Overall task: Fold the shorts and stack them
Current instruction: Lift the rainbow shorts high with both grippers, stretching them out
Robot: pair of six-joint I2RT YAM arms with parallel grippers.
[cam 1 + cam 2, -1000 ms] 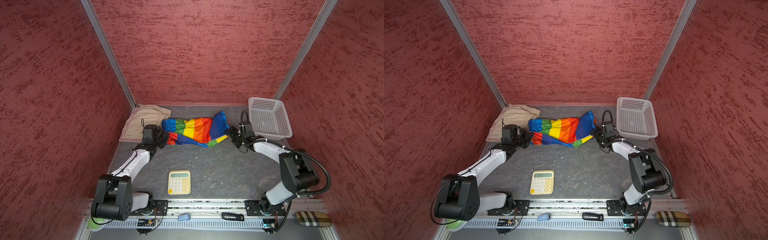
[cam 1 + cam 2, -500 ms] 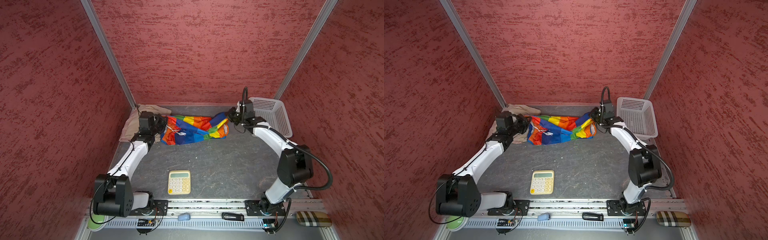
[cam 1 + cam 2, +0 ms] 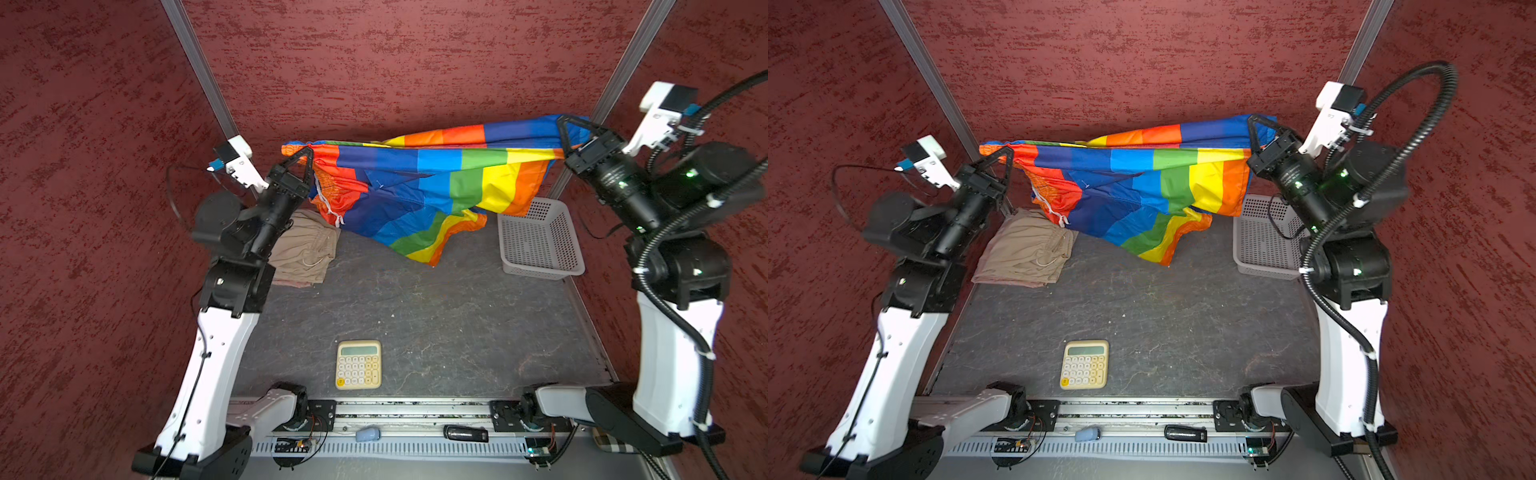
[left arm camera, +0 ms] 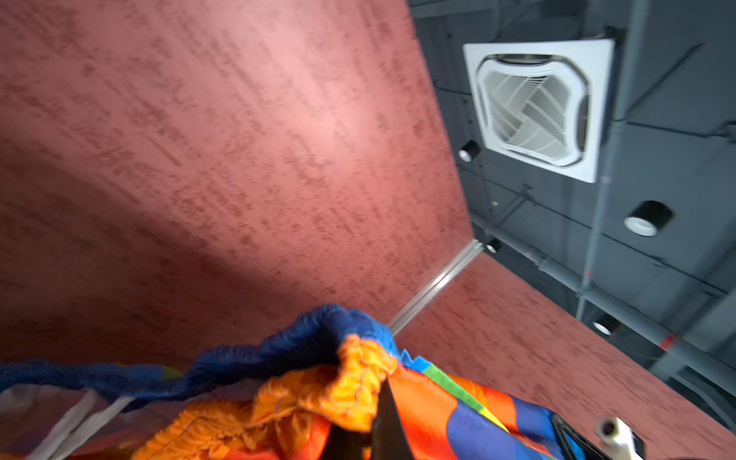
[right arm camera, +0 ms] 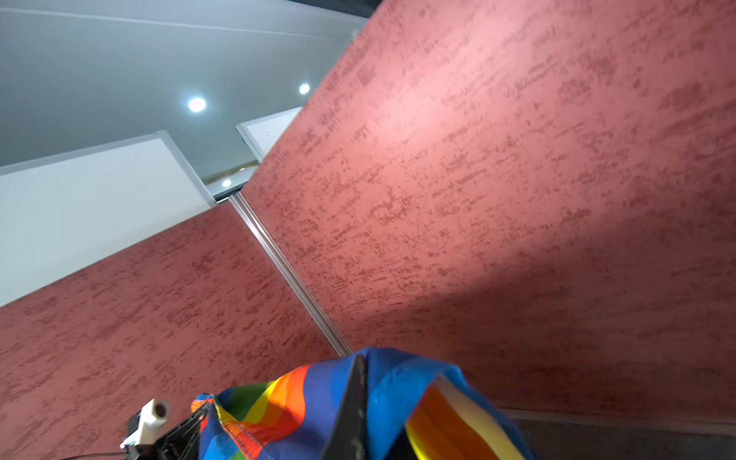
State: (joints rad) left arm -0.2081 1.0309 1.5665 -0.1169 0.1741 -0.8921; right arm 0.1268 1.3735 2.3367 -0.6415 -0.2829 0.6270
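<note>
- Rainbow shorts [image 3: 419, 183] hang in the air over the back of the table [image 3: 415, 316], stretched between your 2 grippers in both top views. Held up like this, the cloth drops open and you can read its shape before laying it down to fold.
- Your left gripper [image 3: 307, 153] is clamped on the gathered waistband end. The left wrist view shows bunched orange and blue elastic [image 4: 358, 382] pinched at the finger, and in a top view the white drawstring [image 3: 328, 205] dangles just below the grip.
- Your right gripper [image 3: 562, 122] is closed on the opposite end, on blue and orange cloth, and it sits higher than the left. The top edge therefore slopes, and the span between sags in creases rather than hanging flat — level the 2 ends before lowering, I'd judge.
- 1 leg hangs lowest, its tip close to the table; you cannot tell from these views whether it touches.
- Beige shorts [image 3: 305, 249] lie folded at the back left, partly behind your left arm. That looks like the base of the stack, so the rainbow pair probably ends up there once folded.
- Under the right end sits the white basket [image 3: 540, 249], and the orange hem hangs across its far left corner — watch that it does not snag as you lower.
- Near the front, well apart from the cloth, lies a calculator [image 3: 358, 365]; the stretch of table between it and the hanging leg seems the natural place to spread the shorts.
</note>
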